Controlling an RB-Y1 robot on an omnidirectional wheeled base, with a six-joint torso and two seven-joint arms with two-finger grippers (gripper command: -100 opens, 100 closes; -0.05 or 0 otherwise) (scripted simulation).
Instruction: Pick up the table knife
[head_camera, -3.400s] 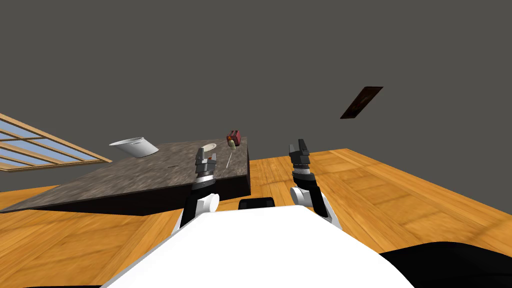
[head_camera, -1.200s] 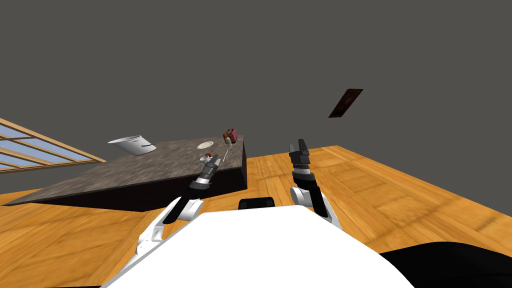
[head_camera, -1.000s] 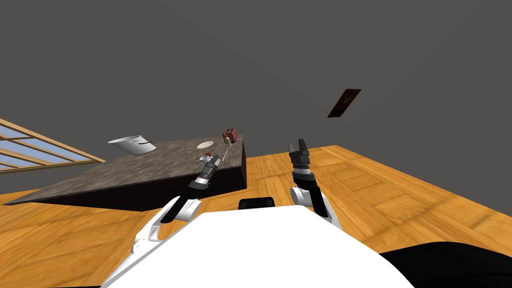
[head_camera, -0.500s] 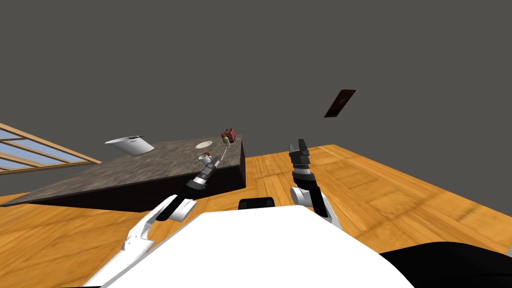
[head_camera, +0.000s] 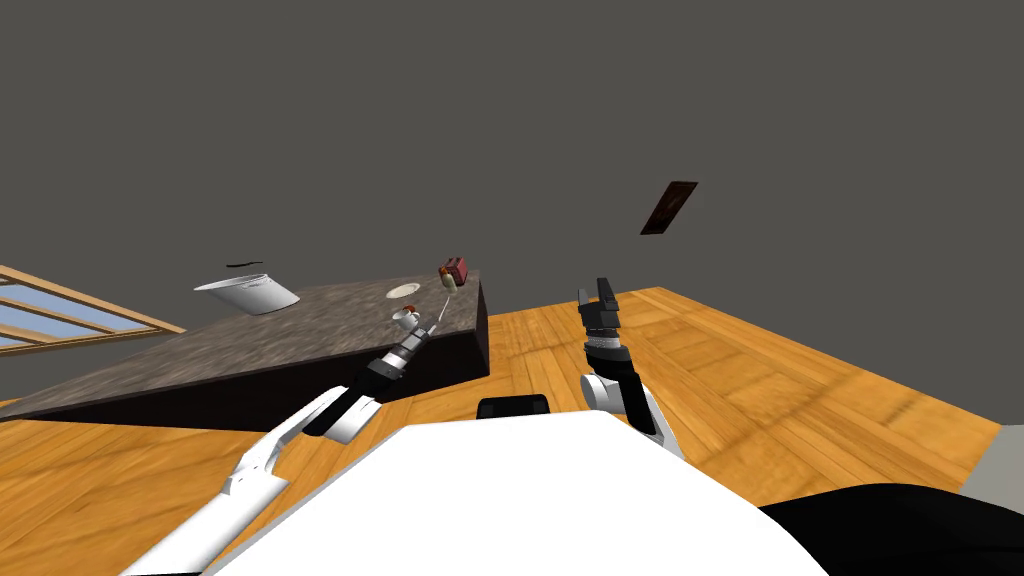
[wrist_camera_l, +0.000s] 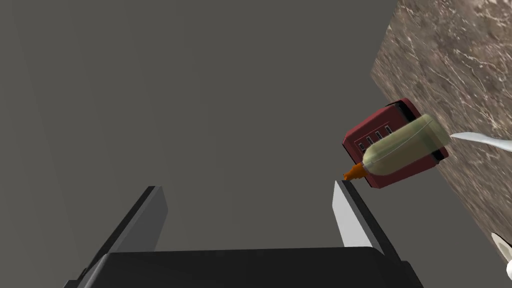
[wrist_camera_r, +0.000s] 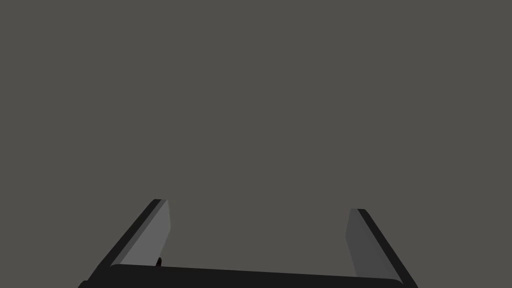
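Note:
The table knife (head_camera: 441, 312) is a thin pale strip lying on the dark stone table (head_camera: 250, 340) near its right end. In the left wrist view its blade tip (wrist_camera_l: 482, 141) lies beside a pale bottle with an orange tip (wrist_camera_l: 405, 147). My left gripper (head_camera: 420, 333) reaches over the table's near edge, just short of the knife. Its fingers stand open with nothing between them (wrist_camera_l: 248, 210), and the knife is off to one side. My right gripper (head_camera: 603, 298) is raised over the floor right of the table, open and empty (wrist_camera_r: 257, 225).
A red toaster (head_camera: 453, 268) stands at the table's far right corner, behind the bottle (head_camera: 449, 283). A small white cup (head_camera: 405, 318) sits by my left gripper, a plate (head_camera: 402, 290) farther back, and a white bucket (head_camera: 245, 292) at the left. Wooden floor (head_camera: 750, 360) surrounds the table.
My left arm has stretched forward and lower, bringing its gripper to the table's near edge beside the knife. The view has turned slightly. The right arm has not moved.

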